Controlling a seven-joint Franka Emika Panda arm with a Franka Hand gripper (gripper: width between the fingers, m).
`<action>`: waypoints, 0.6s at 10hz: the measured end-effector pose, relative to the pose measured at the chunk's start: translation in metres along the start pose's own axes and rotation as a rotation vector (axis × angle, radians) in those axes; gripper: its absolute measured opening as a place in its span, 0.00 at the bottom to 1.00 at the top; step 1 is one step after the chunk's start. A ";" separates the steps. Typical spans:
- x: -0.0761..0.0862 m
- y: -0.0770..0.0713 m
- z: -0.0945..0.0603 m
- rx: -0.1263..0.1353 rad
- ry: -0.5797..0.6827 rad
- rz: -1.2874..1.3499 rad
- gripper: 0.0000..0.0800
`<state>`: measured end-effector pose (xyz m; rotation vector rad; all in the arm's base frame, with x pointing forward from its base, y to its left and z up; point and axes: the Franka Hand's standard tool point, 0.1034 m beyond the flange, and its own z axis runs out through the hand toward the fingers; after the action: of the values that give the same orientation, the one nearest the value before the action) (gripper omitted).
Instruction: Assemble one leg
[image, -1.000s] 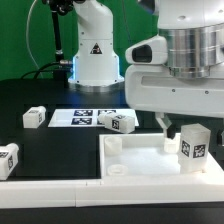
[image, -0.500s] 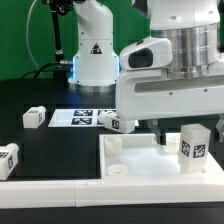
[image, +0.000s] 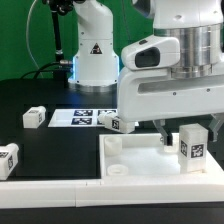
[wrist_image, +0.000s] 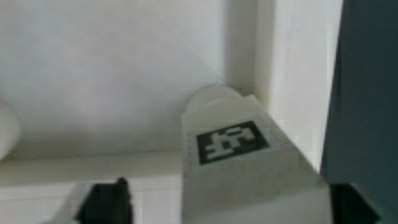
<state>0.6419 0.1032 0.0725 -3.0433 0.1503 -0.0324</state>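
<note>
A leg (image: 192, 143), a short white block with a black-and-white tag, stands upright on the wide white tabletop (image: 135, 168) near its corner at the exterior view's right. My gripper (image: 178, 138) is low over it. One dark finger (image: 164, 134) shows just left of the leg and the other just right of it. In the wrist view the leg (wrist_image: 240, 150) stands between the jaws of my gripper (wrist_image: 222, 205). A gap separates the leg from one finger (wrist_image: 107, 202), so the gripper is open around it. The tabletop's floor (wrist_image: 107, 80) and raised rim lie behind.
Three more legs lie on the black table: one (image: 122, 123) by the marker board (image: 80, 117), one (image: 35, 117) left of it, one (image: 8, 160) at the left edge. The robot base (image: 95, 50) stands behind.
My gripper has moved toward the exterior view's left, closing in on the upright leg. The leg and the other parts stay where they were.
</note>
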 end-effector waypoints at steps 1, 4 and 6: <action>0.000 0.000 0.000 0.000 0.000 0.075 0.49; -0.001 -0.003 0.000 0.006 -0.002 0.355 0.36; -0.001 -0.004 0.000 0.002 -0.001 0.698 0.36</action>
<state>0.6415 0.1073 0.0726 -2.8050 1.1804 0.0200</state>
